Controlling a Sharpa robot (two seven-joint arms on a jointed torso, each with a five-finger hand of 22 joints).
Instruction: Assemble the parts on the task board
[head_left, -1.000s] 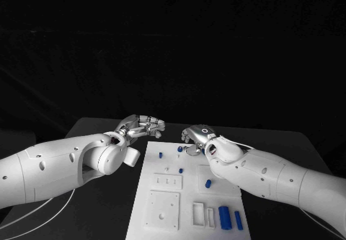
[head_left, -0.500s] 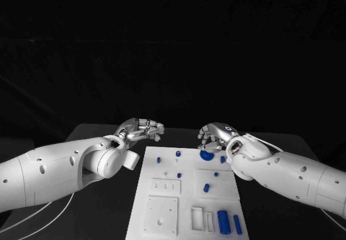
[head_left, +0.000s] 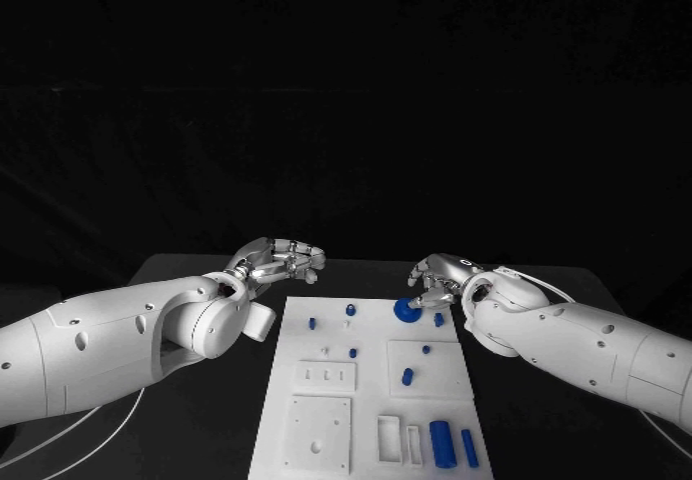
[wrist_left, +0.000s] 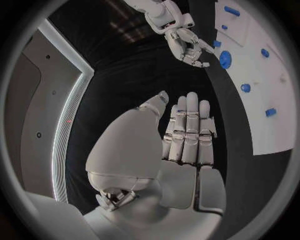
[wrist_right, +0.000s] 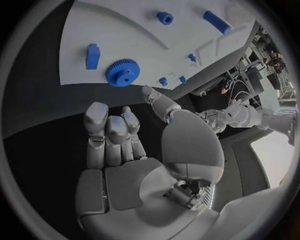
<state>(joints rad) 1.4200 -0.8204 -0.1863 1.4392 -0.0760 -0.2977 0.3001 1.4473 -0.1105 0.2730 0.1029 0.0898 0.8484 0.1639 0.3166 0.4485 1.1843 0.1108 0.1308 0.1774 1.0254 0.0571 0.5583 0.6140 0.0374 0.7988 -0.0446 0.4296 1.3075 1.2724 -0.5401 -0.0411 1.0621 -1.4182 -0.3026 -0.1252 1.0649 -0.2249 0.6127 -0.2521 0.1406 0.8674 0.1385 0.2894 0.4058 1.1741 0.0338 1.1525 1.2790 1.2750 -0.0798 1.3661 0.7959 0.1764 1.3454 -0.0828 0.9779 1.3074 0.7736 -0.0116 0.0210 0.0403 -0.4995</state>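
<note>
The white task board (head_left: 326, 405) lies in the middle of the black table. A blue gear (head_left: 410, 310) lies flat near the board's far right edge, also seen from the wrists (wrist_right: 122, 72) (wrist_left: 225, 59). My right hand (head_left: 440, 275) hovers just behind and right of the gear, fingers loosely spread and holding nothing (wrist_right: 115, 135). My left hand (head_left: 281, 258) is off the board's far left corner, its fingers stretched out and empty (wrist_left: 187, 130). Small blue pegs (head_left: 316, 323) stand or lie across the far half of the board. Two long blue bars (head_left: 443, 443) lie at its near right corner.
Raised white blocks with slots and holes (head_left: 327, 375) sit on the board's near left half. A bare strip of black table (head_left: 555, 275) runs behind the board and both hands. My left forearm (head_left: 130, 340) reaches in from the left towards the board's far left corner.
My right hand, which was over the board's far middle, has moved right along the board's far edge. The blue gear now lies uncovered on the board. My left hand has barely moved.
</note>
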